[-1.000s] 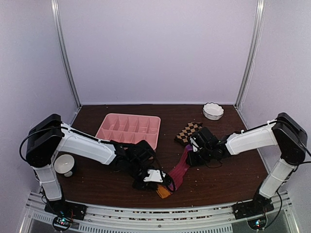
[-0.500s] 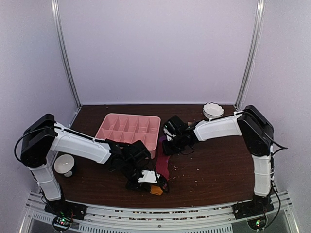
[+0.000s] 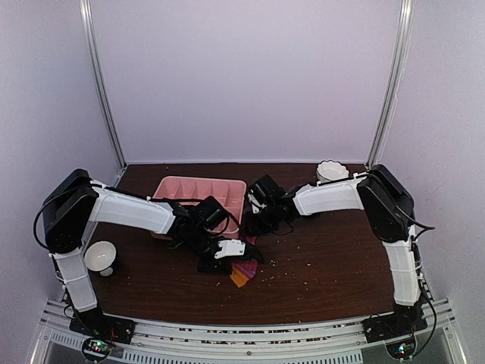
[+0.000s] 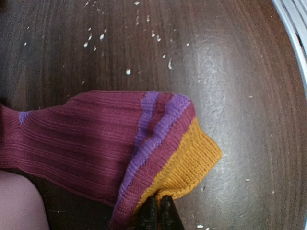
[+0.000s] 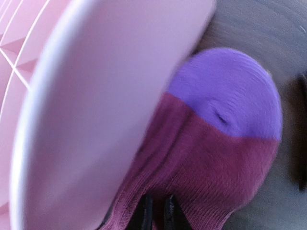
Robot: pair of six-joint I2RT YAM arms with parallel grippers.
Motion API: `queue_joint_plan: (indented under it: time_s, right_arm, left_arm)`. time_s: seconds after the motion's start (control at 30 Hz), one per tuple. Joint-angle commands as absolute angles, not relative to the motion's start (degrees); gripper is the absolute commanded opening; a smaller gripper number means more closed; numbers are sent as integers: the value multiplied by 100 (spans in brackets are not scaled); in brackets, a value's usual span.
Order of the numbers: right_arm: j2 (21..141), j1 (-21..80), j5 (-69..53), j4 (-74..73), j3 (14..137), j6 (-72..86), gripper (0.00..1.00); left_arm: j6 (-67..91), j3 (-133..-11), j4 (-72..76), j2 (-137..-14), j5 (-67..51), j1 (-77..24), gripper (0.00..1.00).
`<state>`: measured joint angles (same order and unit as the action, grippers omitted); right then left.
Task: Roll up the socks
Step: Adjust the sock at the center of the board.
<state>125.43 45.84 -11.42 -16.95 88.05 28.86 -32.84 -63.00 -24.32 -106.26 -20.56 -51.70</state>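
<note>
A: Where does the pink sock (image 4: 86, 139) lie?
B: On the tabletop (image 4: 230, 72), against the pink tray (image 5: 96, 96). The left claw (image 4: 158, 214) is clamped on its orange cuff (image 4: 192, 158); the right claw (image 5: 156, 213) is clamped near its purple toe (image 5: 225, 91).

Ribbed knit cloth sock (image 4: 86, 139), dark wood-grain counter (image 4: 230, 72) with a slight sheen, smooth, faintly glossy pink plastic tray (image 5: 96, 105)

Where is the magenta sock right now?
Top view: the magenta sock lies mid-table by the near right corner of the pink tray, orange cuff pinched by the left gripper, toe end by the right gripper.
</note>
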Motion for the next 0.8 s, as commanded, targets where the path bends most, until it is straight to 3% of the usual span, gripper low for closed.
queue_joint_plan:
  time_s: [0.0,0.07,0.27,0.33,0.43,0.57,0.77]
  right_arm:
    - [11737,4599,-571,-1372,7684,2970,15]
    - [11326,4597,-191,-1186,7223,2967,20]
    - [10587,4661,94,-677,6659,2494,60]
    - [10555,4663,164,-718,6743,2306,66]
    - [10297,4673,263,-748,6711,2192,67]
    - [9217,4867,578,-4,5503,2294,71]
    - [7968,6183,1543,900,3481,1879,100]
  left_arm:
    - [-3151,-6512,-2601,-10721,-2555,-5397,0]
    - [-3101,-6535,-2602,-10819,-2593,-5538,0]
    - [-2827,-6568,-2606,-11051,-2782,-5678,0]
    - [-2825,-6521,-2614,-11038,-2814,-5691,0]
    - [-2802,-6454,-2643,-10985,-2849,-5705,0]
    - [-2815,-6366,-2706,-10837,-3031,-5696,0]
    - [-2890,-6452,-2957,-10709,-3569,-5651,0]
